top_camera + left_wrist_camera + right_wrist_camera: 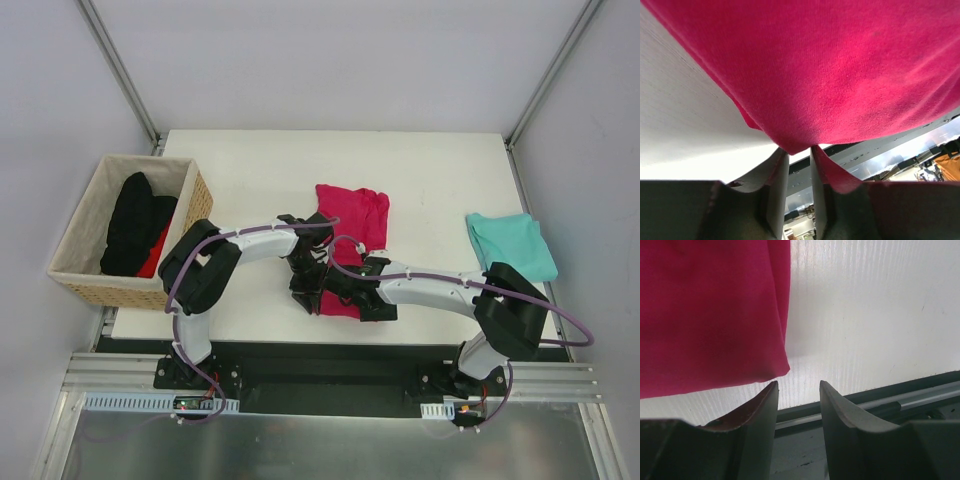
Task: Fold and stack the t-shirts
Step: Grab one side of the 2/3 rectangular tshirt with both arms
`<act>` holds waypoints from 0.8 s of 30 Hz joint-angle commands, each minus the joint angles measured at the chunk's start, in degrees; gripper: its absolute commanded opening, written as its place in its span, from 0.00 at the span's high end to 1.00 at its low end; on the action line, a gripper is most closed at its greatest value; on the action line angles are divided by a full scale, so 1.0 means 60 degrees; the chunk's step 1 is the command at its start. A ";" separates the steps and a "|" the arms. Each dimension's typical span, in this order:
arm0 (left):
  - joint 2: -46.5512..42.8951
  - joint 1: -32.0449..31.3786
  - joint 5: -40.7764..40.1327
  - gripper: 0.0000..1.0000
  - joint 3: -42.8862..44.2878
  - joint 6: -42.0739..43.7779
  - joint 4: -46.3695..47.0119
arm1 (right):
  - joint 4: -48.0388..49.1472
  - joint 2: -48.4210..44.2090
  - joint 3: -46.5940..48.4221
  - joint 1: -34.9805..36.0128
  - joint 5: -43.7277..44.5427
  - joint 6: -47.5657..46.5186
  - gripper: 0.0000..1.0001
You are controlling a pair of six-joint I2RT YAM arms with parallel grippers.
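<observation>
From above, two shirts lie on the table (pixel 260 170). One pink shirt (pixel 352 215) is in the middle, its long axis running far to near, and one folded teal shirt (pixel 510 240) is well apart at the right. One basket (pixel 110 292) stands at the left. The left gripper (pixel 308 292) and the right gripper (pixel 350 300) are equally close, both at the pink shirt's near end. In the left wrist view, a corner of the shirt sits at the narrow fingertips; I cannot tell if it is pinched. In the right wrist view, the jaws are spread and empty, with the other corner just ahead on the left.

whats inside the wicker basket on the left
A black garment fills most of the basket, with a bit of red cloth showing at its near edge. Whatever lies beneath them, and the basket's floor, is covered.
</observation>
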 commanded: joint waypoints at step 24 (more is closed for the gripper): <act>-0.0042 -0.0044 0.0285 0.98 0.0160 0.0040 -0.0127 | 0.0474 0.0775 0.0518 0.0047 0.0049 -0.0350 0.59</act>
